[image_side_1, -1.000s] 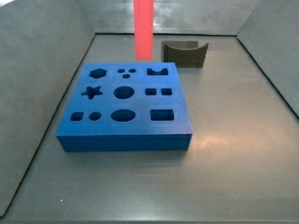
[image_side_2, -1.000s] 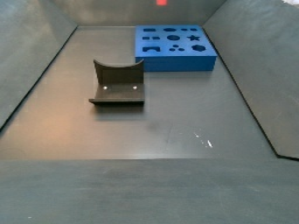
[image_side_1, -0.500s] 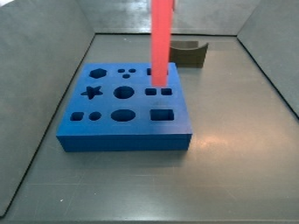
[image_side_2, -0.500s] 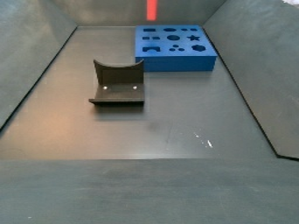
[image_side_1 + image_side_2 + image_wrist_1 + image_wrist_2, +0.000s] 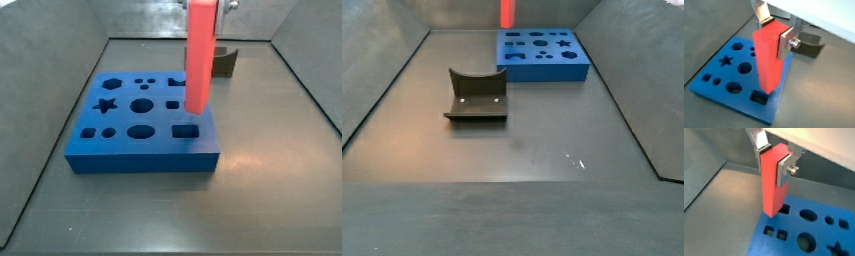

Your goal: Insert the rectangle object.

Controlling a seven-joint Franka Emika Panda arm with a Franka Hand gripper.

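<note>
My gripper [image 5: 776,31] is shut on the rectangle object [image 5: 771,57], a long red-orange bar held upright by its upper end. It also shows in the wrist view [image 5: 773,180] and in both side views [image 5: 199,55] [image 5: 508,12]. Its lower end hangs just above the blue block [image 5: 144,122], close over the rectangular hole [image 5: 760,98] near the block's corner [image 5: 186,130]. The block also shows in a side view [image 5: 543,53]. The silver fingers [image 5: 785,167] clamp the bar from two sides.
A dark olive block with a curved notch [image 5: 476,96] stands on the grey floor, beyond the blue block in a side view [image 5: 222,62]. Grey walls [image 5: 54,60] enclose the floor.
The bar in my gripper has moved sideways above the blue block to over its rectangular hole and come lower.
</note>
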